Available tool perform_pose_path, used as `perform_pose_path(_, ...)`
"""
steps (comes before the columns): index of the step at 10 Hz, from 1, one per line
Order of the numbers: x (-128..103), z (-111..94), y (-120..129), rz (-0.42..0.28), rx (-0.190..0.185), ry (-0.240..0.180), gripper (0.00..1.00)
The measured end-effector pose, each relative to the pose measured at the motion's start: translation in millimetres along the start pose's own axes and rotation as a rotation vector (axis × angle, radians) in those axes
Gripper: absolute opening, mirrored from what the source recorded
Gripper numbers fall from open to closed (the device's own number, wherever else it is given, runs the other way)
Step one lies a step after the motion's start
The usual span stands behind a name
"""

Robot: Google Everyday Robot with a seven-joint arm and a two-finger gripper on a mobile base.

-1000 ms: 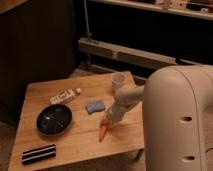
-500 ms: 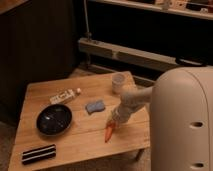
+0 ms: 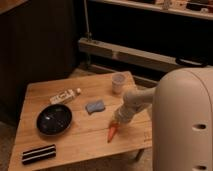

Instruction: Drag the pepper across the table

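The plank-grained light-wood table (image 3: 75,142) carries a round dark bowl (image 3: 53,119) (nothing visible inside it), a flat black striped block (image 3: 38,153), a white tube (image 3: 65,96), a soft blue sponge (image 3: 95,106) and a pale cup (image 3: 118,83). The gripper (image 3: 118,120) sits at the thick end of the slender orange-red pepper (image 3: 112,132), near the front right edge.
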Motion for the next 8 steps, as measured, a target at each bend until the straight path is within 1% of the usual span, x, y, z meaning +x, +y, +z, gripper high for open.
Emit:
perform_pose_path(7, -3.1, -6.3, -10.7, 0.014, 0.005, -0.011, 0.09)
perform_pose_path(8, -2.4, -7.4, -11.1, -0.001, -0.003, -0.008, 0.09)
